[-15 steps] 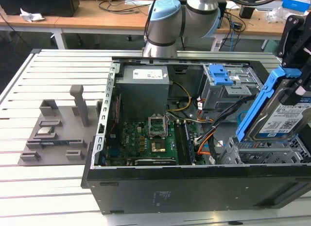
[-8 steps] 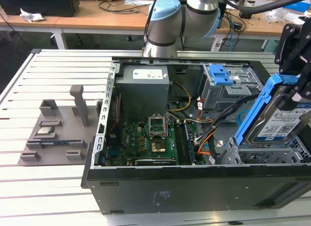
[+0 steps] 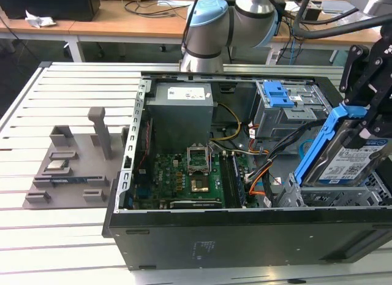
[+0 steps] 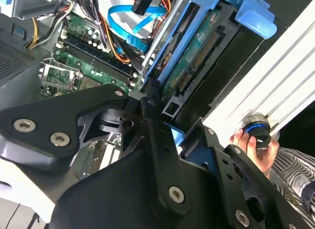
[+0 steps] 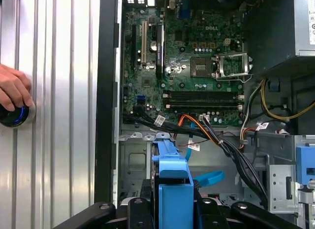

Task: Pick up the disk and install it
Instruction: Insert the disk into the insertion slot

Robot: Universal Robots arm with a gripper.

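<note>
the hand (image 3: 361,122) is clamped on the disk (image 3: 352,162), holding it tilted on edge over the open computer case (image 3: 184,236).

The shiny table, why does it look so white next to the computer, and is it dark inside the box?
In the first wrist view the ribbed metal table throws back the light in pale stripes; in the second wrist view its edge glares nearly white. In the exterior view the computer case is dim in its corners, while the disk, held in the gripper, shows clearly.
</note>
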